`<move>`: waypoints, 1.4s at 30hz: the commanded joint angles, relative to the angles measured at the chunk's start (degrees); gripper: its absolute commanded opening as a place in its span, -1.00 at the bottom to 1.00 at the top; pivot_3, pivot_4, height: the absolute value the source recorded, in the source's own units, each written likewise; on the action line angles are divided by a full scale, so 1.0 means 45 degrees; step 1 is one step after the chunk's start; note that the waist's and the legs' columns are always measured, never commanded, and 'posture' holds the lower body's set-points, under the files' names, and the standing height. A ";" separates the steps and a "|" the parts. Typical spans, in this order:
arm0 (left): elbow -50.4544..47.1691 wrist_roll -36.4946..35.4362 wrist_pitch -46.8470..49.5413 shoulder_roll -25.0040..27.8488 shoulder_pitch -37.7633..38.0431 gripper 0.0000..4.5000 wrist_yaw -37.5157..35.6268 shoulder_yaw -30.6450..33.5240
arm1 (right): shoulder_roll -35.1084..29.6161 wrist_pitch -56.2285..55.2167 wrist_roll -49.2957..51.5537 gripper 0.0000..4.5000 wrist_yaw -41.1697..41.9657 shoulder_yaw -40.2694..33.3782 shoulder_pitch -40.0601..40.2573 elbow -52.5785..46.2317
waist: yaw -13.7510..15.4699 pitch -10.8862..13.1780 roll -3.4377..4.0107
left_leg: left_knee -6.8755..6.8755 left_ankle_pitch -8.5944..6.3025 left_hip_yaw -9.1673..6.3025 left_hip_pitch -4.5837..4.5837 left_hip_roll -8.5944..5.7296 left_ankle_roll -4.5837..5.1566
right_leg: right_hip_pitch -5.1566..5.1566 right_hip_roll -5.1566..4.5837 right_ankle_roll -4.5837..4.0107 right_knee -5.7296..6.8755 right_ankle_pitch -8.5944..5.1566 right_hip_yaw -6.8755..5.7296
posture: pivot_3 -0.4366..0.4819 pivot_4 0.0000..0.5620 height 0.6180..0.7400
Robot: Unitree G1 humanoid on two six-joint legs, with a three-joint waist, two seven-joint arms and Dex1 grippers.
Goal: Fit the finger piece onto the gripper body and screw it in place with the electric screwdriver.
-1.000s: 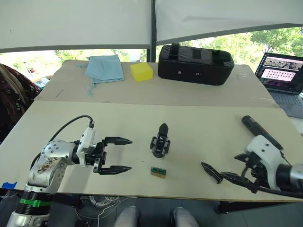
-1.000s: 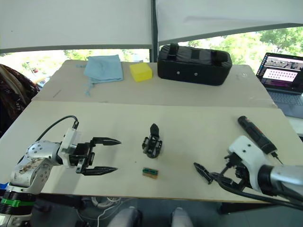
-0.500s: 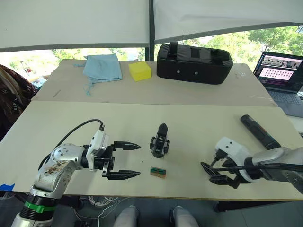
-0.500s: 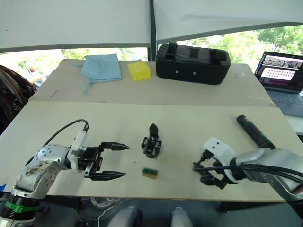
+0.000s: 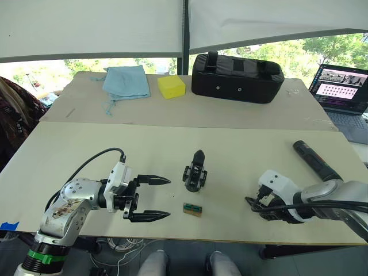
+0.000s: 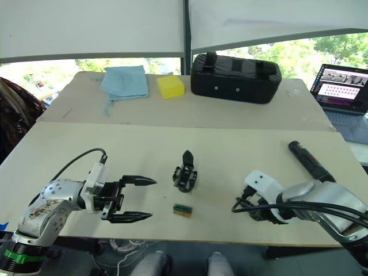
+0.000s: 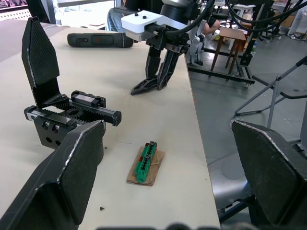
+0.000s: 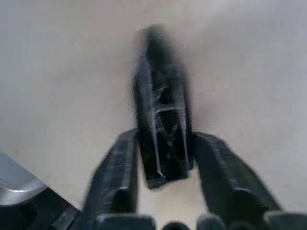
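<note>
The left hand (image 5: 150, 198) hovers low over the desk (image 5: 241, 149) with its fingers wide apart, empty, just left of the gripper body (image 5: 195, 173), which stands mid-desk. Near the front edge, the right hand (image 8: 163, 158) has its fingers on either side of the finger piece (image 8: 162, 139), touching it; whether it has a firm grip I cannot tell. The piece lies flat and tapers, so a pinch on its sloped sides could squirt it out or push it off the near edge. The electric screwdriver (image 5: 313, 160) lies further right.
</note>
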 commanded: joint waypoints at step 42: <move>0.0109 -0.3768 0.3371 -0.7188 -0.5269 -0.50 1.1007 0.1283 | 0.8060 -1.1698 -0.8321 -0.51 -0.1355 0.0478 -0.3292 0.0497 | -0.0193 0.0009 -0.0008 | 0.0086 -0.0002 -0.0008 0.0003 -0.0017 -0.0007 | -0.0003 0.0078 -0.0026 0.0044 0.0057 0.0029 | -0.05 -0.47 1.00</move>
